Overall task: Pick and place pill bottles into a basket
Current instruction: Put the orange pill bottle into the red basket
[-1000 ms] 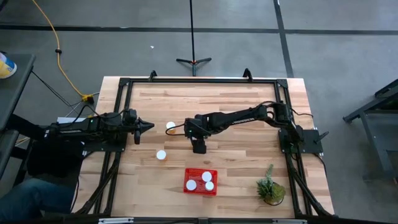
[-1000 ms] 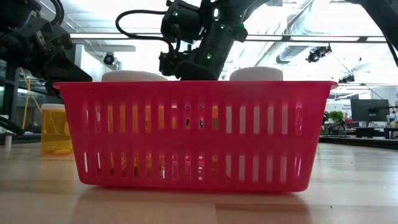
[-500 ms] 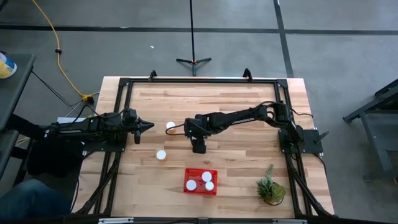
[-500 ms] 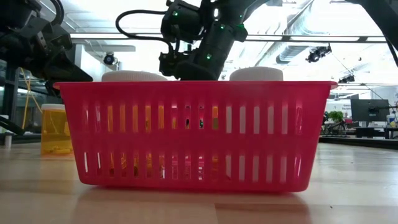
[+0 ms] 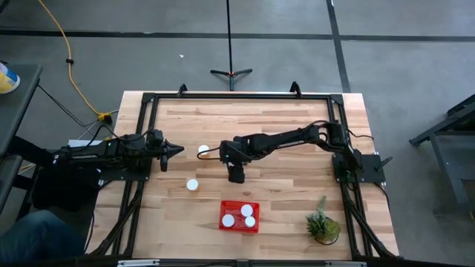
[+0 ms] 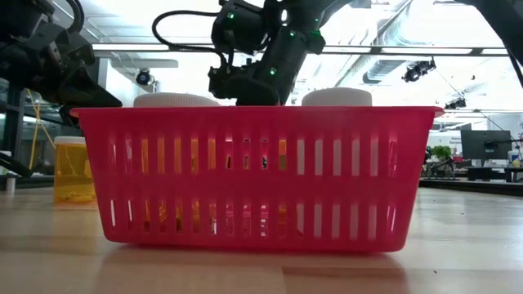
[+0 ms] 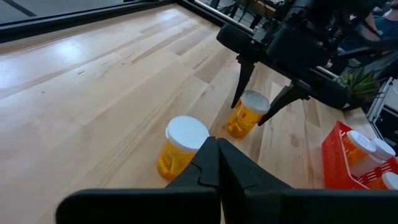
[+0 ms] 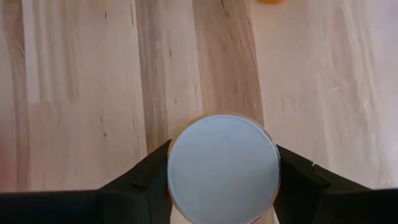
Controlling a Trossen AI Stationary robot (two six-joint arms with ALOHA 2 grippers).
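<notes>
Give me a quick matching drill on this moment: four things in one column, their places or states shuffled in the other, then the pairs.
Things:
1. left gripper
2. right gripper
3. basket
4. potted plant

Places or states:
A. holds three white-capped bottles
B. jaws shut, empty, at the table's left side
C. jaws astride a pill bottle at mid-table
D. stands at the table's right front corner

Pairs: 1-B, 2-C, 3-A, 4-D

A pale wooden plank surface framed by black metal rails stands on a grey concrete floor crossed by dark seams, where a yellow cable trails beside a black tripod stand.
</notes>
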